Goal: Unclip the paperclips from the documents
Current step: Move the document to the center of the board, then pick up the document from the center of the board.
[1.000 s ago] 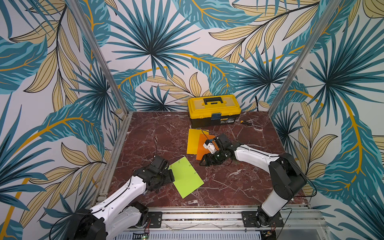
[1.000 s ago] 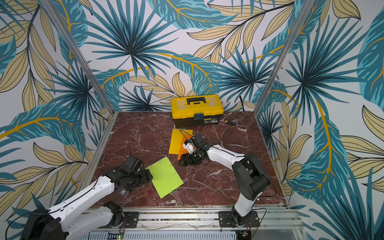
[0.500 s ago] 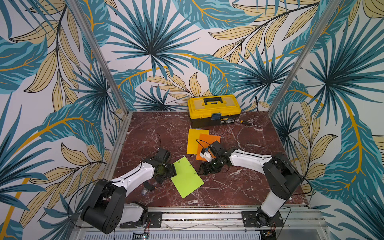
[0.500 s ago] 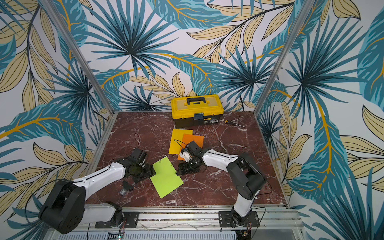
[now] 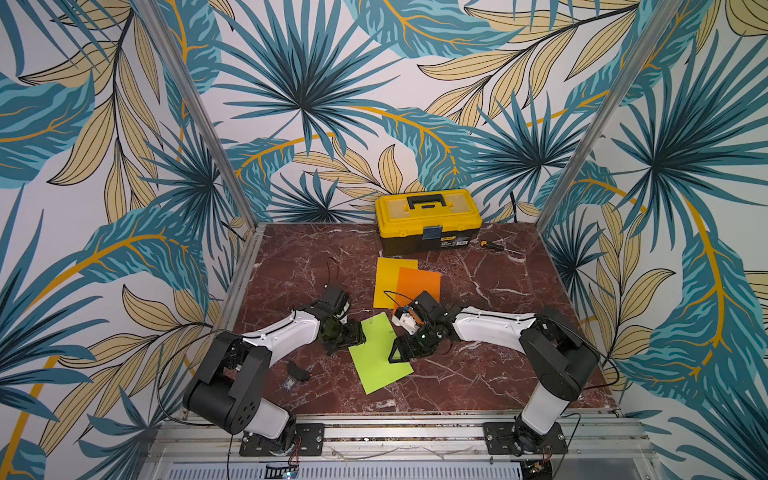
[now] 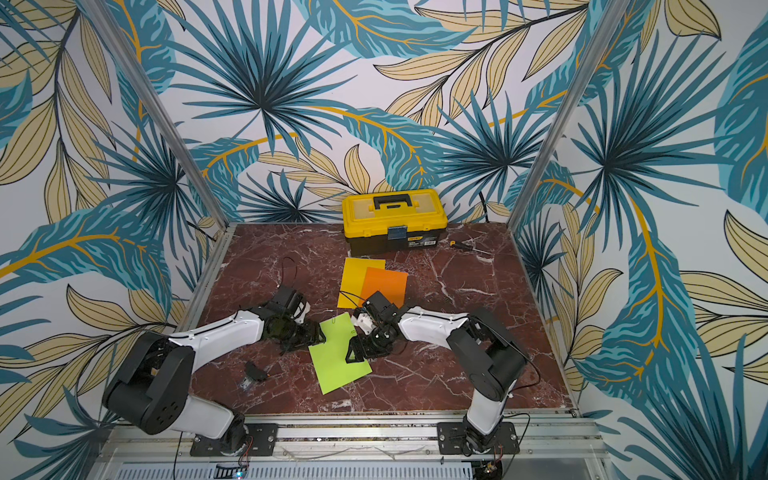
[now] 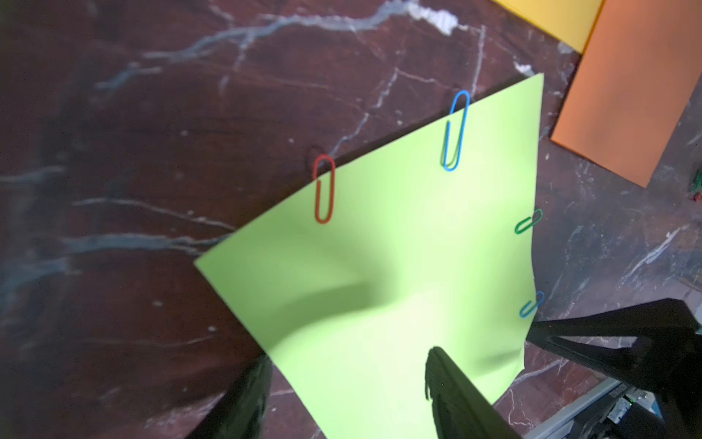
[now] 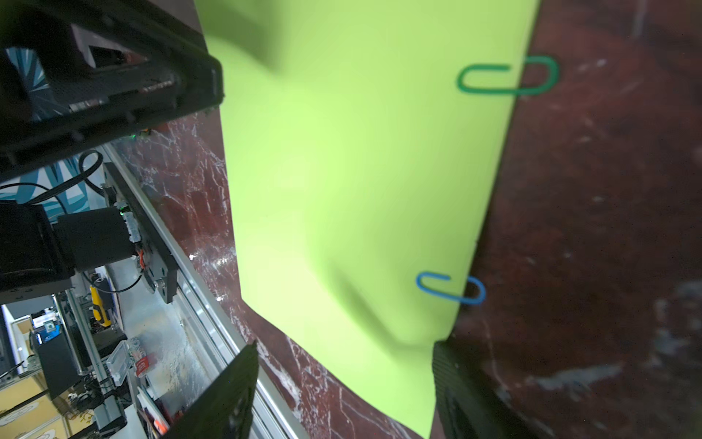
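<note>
Lime green sheet [image 5: 380, 361] sits mid-table [image 5: 478, 374], 6 o'clock of the overlapped orange sheet [image 5: 417, 284] and yellow sheet [image 5: 390, 278]. Clipped to its edges: red paperclip [image 7: 324, 194], blue paperclip [image 7: 456, 131], green paperclip [image 7: 528, 221], second blue paperclip [image 7: 532, 304]. Left tool [image 5: 351, 336] is at its 9 o'clock edge, right tool [image 5: 400, 353] at 3 o'clock. Both have jaws apart, straddling the paper.

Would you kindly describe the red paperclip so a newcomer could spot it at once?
From the yellow toolbox at the back of the marble table, come forward to the lime green sheet. Its rear edge carries two clips: the red paperclip is that sheet's only red one, beside a blue paperclip.
</note>
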Controlling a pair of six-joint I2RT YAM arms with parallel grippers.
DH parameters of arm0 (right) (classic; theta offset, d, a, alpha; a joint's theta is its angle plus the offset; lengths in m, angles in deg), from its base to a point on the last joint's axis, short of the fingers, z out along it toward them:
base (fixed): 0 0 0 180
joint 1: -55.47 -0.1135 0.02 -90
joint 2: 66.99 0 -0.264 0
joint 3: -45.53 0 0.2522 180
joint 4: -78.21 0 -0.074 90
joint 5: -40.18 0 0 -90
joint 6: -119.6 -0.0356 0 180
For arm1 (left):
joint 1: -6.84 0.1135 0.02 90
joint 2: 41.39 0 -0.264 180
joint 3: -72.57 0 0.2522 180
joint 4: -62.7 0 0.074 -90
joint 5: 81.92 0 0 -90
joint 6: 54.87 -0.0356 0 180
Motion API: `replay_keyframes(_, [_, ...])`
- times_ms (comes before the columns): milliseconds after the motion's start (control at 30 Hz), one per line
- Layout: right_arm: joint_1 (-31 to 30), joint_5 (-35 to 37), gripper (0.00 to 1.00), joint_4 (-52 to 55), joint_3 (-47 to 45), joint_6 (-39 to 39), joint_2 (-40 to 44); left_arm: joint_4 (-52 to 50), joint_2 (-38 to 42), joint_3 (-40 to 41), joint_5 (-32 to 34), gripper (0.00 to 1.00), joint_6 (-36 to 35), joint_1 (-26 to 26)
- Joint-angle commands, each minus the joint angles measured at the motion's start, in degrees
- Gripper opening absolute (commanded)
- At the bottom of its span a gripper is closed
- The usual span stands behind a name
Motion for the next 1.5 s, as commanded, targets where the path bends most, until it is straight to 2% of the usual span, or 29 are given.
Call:
replay_keyframes(0, [-1.74, 0.06, 0.73, 3.04, -2.98, -1.75, -0.46, -0.75, -3.05, 0.45, -2.25, 0.65, -2.59, -2.33])
replay_keyframes(533, [-3.07, 2.22, 0.73, 9.04, -7.92, -3.86, 8.21, -2.53, -2.65, 0.89, -1.34, 0.62, -4.71, -4.31])
replay_keyframes(700, [-2.40, 8.01, 0.73, 12.23, -5.28, -2.75, 9.85, -3.03, -1.78, -0.16, 0.82, 0.63, -5.02, -4.24])
replay_keyframes(967, [0.87, 13.21, 0.73, 10.36, 3.11, -4.34, 3.66, -3.21, 0.77, -1.74, 2.11, 0.64, -5.41, -1.10])
replay_keyframes(1167, [2.29, 14.73, 0.71, 8.69, 7.43, -6.29, -1.37, -3.00, -2.64, -3.14, 1.18, 0.63, -5.76, -0.35])
replay_keyframes(1467, [3.38, 13.79, 0.70, 5.03, 9.24, -8.25, -6.41, -1.72, -7.07, -6.05, -0.43, 0.60, -4.94, -0.91])
